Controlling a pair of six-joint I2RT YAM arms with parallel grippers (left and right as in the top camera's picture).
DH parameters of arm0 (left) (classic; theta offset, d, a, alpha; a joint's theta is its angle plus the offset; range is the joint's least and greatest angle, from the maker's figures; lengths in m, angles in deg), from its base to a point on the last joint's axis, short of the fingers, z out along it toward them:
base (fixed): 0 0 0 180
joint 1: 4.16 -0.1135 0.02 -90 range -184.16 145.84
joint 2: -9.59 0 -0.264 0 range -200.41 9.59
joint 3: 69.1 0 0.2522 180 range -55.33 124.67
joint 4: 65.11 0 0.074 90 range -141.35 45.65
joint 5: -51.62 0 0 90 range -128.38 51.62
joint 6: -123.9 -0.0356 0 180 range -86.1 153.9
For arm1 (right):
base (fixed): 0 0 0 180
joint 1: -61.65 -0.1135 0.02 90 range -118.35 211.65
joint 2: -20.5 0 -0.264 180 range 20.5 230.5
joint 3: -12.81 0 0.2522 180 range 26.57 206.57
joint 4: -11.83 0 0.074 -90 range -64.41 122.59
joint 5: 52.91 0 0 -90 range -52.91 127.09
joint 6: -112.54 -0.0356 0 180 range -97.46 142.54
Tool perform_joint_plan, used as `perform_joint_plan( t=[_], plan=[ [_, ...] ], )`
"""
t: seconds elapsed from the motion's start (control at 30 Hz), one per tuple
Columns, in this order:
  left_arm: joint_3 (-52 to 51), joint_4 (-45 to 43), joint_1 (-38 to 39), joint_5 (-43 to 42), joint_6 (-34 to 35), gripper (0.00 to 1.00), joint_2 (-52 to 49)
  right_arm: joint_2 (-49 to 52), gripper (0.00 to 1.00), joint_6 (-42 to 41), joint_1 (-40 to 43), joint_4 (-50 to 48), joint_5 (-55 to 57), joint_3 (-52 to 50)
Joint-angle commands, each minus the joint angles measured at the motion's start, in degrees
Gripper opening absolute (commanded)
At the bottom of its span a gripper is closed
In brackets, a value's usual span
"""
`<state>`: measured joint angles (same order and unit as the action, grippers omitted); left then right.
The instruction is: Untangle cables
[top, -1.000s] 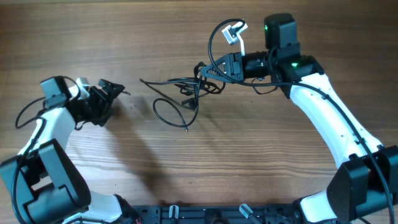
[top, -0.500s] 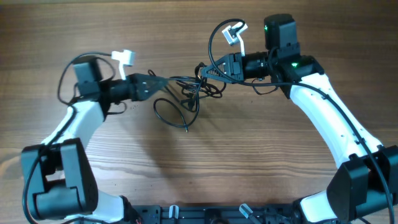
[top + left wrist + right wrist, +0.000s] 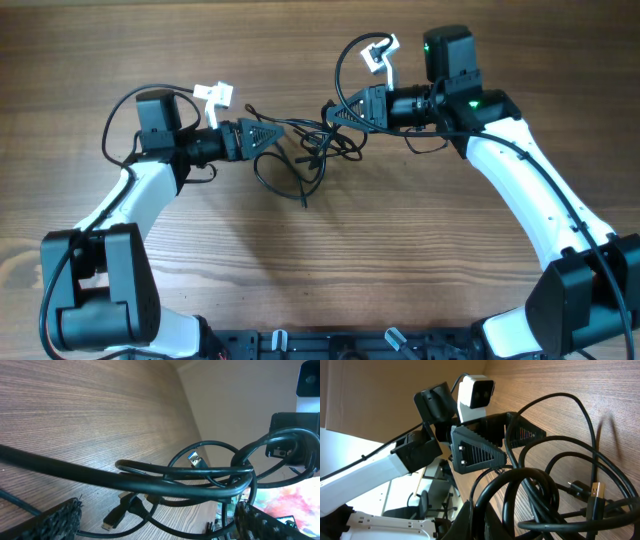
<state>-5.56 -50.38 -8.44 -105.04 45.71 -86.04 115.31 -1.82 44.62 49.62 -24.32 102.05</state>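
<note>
A tangle of black cables (image 3: 305,150) hangs above the wooden table from my right gripper, with a loop (image 3: 280,180) trailing toward the front. My left gripper (image 3: 265,135) is open at the tangle's left side. In the left wrist view its fingers (image 3: 52,521) stand wide apart with several cable strands (image 3: 165,477) running between them, and a USB plug (image 3: 196,460) and a flat plug (image 3: 114,519) show beyond. My right gripper (image 3: 335,112) is shut on the cables at the tangle's right side. In the right wrist view a thick strand (image 3: 520,490) is pinched at its jaws.
The wooden table (image 3: 300,280) stretches around the tangle. In the right wrist view the left gripper (image 3: 480,450) faces me close across the cables. A camera on a white mount (image 3: 213,94) sits above the left wrist and another (image 3: 380,50) above the right wrist.
My left arm has swung from the far left to the tangle, and its open jaws now straddle the cables. The trailing loop shifted a little. The right arm has stayed put.
</note>
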Motion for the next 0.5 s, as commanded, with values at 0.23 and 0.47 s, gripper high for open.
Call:
perform_joint_plan(
  t=[0.23,0.47],
  plan=[
    [0.0,-32.1,2.1,-23.5,11.1,1.00,1.2,-1.4,0.04,11.1,0.2,-0.3,-19.3,0.8],
    [-5.0,-22.3,2.6,-18.6,-2.5,1.00,1.1,-1.4,0.04,11.0,-0.8,-0.4,-20.6,0.8]
  ],
)
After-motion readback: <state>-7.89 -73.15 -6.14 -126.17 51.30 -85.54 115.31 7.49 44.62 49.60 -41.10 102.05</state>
